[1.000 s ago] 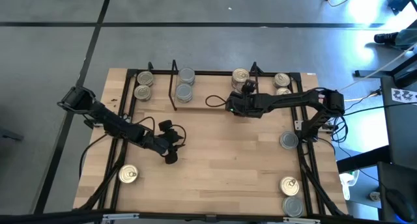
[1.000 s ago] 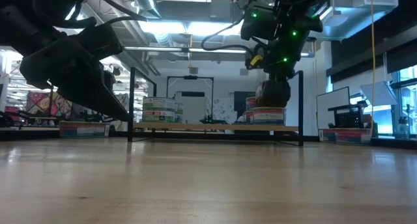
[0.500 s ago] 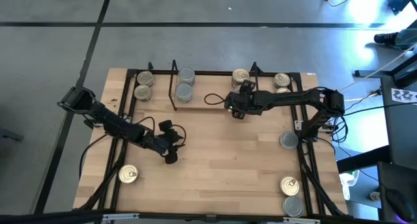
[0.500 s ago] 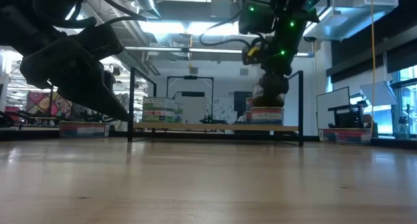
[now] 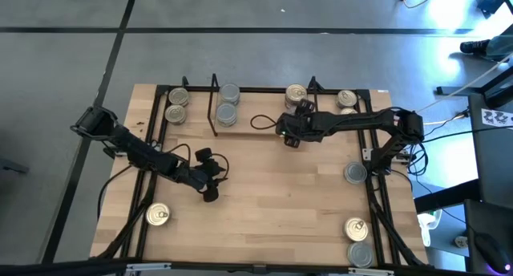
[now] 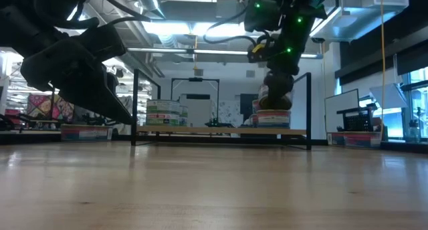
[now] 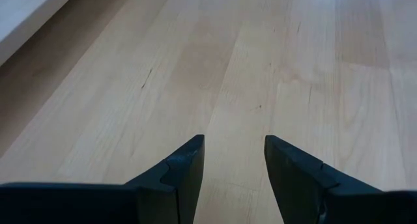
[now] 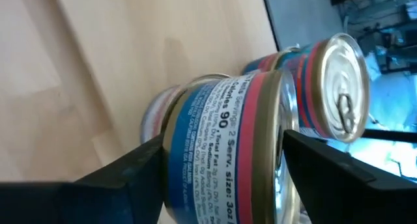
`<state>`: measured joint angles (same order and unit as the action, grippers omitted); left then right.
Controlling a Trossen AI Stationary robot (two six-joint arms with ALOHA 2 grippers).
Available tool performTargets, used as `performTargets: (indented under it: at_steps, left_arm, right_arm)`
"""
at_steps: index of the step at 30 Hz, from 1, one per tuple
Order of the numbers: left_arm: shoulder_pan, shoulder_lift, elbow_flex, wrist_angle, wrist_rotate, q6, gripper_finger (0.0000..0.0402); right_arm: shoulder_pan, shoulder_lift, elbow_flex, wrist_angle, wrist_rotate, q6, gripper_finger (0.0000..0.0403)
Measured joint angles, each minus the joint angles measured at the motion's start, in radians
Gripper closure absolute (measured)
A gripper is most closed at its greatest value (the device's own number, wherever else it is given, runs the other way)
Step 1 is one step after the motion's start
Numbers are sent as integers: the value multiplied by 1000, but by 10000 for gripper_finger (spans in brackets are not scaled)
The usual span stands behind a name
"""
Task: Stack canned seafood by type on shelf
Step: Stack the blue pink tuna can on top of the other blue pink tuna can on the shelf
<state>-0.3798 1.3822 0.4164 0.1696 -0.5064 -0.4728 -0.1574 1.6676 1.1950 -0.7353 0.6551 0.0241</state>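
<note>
The shelf [image 5: 256, 103] stands along the table's far edge, with canned seafood in small stacks on it: tins at its left [image 5: 176, 105] and right [image 5: 346, 98] ends. My right gripper [image 8: 223, 139] hangs open at the near side of a stack [image 6: 273, 118] right of middle. Its fingers stand on either side of the top tin [image 8: 228, 133], which has a blue-and-red label. That tin rests on another tin [image 8: 155, 113]. My left gripper [image 7: 234, 142] waits open and empty, low over the bare table left of middle [image 5: 210, 180]. My right gripper comes at the labelled tin slanting down from the table's right. One finger [image 8: 130, 175] stands at the tin's lower rim and the other [image 8: 332, 175] at its upper rim. Whether either finger touches the tin I cannot tell.
Loose tins lie on the table at the near left [image 5: 158, 215], at the right edge [image 5: 355, 173] and in the near right corner [image 5: 357, 240]. A black cable loop [image 5: 263, 123] sticks out from my right gripper. Upright black frames stand at the shelf's two ends.
My right gripper has rolled and tipped a little at the stack and edged toward the table's left. The tins on the shelf have stayed where they were.
</note>
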Motion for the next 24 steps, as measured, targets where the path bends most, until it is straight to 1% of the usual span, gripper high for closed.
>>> performTargets:
  at_steps: [4, 9, 17, 24]
  left_arm:
    - [0, 0, 0, 0, 0, -8, 243]
    - [0, 0, 0, 0, 0, -11, 243]
    - [0, 0, 0, 0, 0, -11, 243]
    - [0, 0, 0, 0, 0, -11, 243]
  right_arm:
    - [0, 1, 0, 3, 29, 2, 121]
    - [0, 0, 0, 12, -31, 10, 121]
    - [-9, 0, 0, 55, -19, 65, 121]
    - [-7, 0, 0, 58, -21, 114, 121]
